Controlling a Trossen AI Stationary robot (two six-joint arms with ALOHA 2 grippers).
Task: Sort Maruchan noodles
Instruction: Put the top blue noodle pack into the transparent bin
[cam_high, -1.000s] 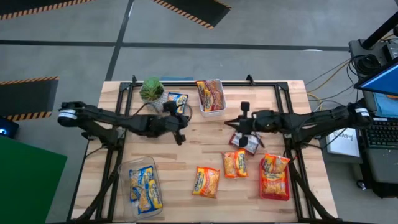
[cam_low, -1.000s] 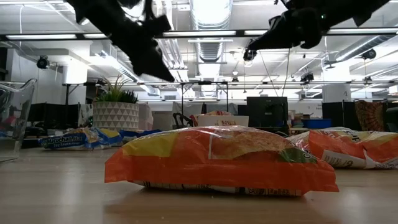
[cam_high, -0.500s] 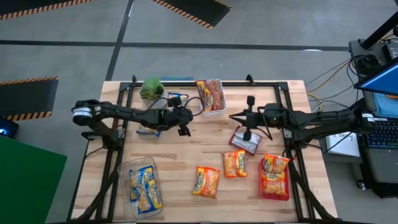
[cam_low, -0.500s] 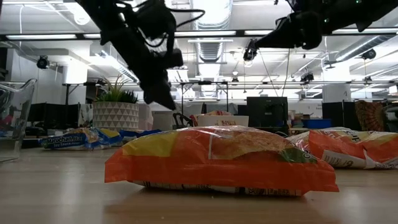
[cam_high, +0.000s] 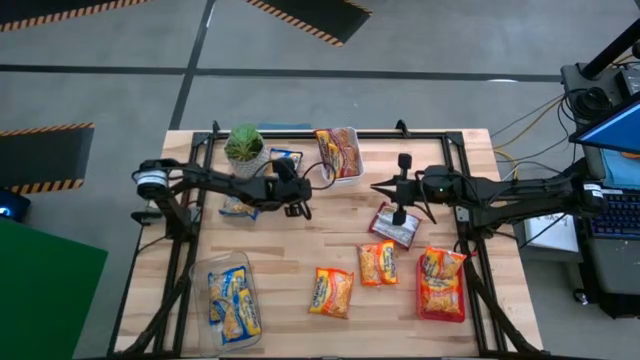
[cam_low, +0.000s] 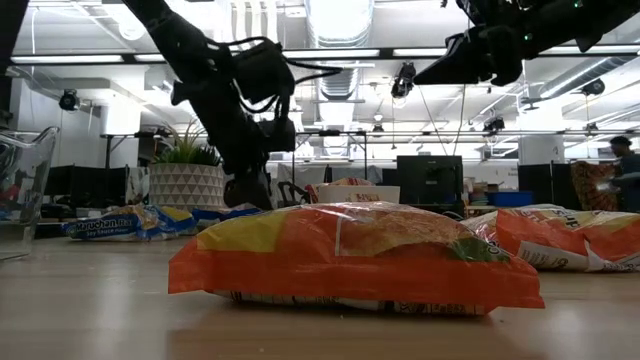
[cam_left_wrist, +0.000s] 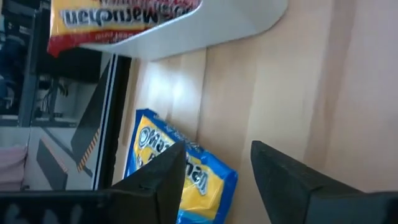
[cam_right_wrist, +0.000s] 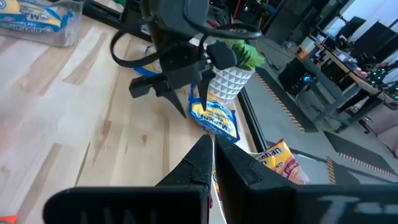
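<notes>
Maruchan noodle packets lie about the table. A blue-and-yellow packet (cam_high: 285, 160) lies flat by the potted plant (cam_high: 244, 146), and another (cam_high: 240, 207) lies partly under my left arm. A maroon packet (cam_high: 393, 226) and orange ones (cam_high: 331, 292) (cam_high: 378, 263) lie flat farther right. My left gripper (cam_high: 298, 208) hovers open, low over bare wood beside the blue-and-yellow packet (cam_left_wrist: 180, 177). It holds nothing. My right gripper (cam_high: 399, 212) hangs shut and empty, high above the maroon packet.
A white tray (cam_high: 352, 170) with a red-and-yellow packet stands at the far edge. A clear container (cam_high: 232, 295) of blue packets sits near left. A red packet pile (cam_high: 441, 283) lies near right. Bare wood lies in the table's middle.
My left gripper has come down toward the table and shifted a little toward the right edge, tipping further downward. In the low view its tips have spread apart. The packets have stayed where they were.
</notes>
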